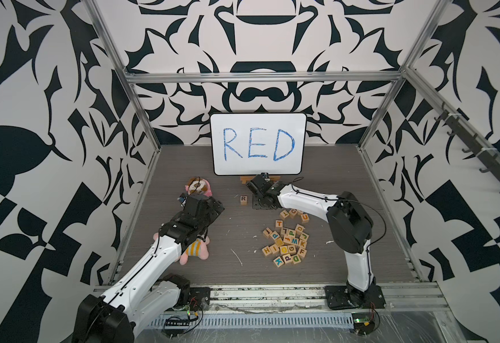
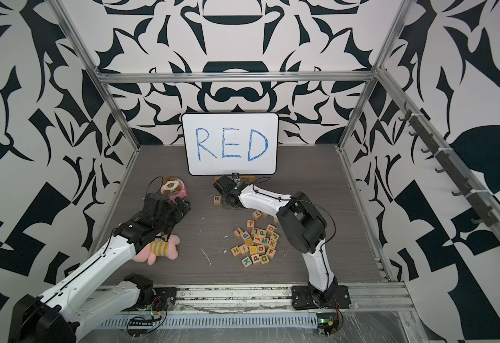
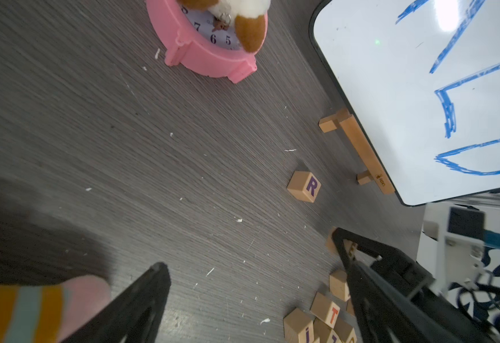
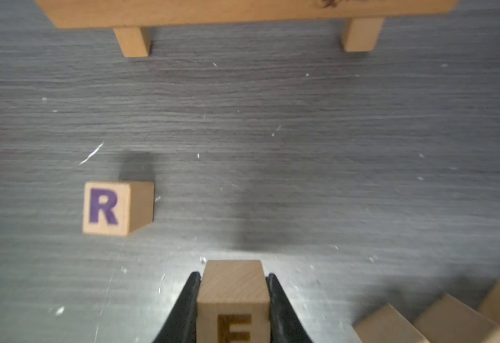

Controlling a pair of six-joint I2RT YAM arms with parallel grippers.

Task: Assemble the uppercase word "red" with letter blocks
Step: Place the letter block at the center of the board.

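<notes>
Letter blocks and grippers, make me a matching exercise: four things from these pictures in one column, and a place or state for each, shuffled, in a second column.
Column one:
1. R block
2. E block
3. left gripper
4. pink clock

Column two:
A. open, holding nothing
B. has a brown-and-white plush toy on its face
C. standing free in front of the whiteboard
D. clamped in the right gripper

Pairs: 1-C, 2-D, 3-A, 4-B

A whiteboard (image 1: 257, 166) leans on a wooden stand (image 3: 358, 142), pink clock (image 3: 201, 56) and striped plush (image 1: 196, 249) aside.
</notes>
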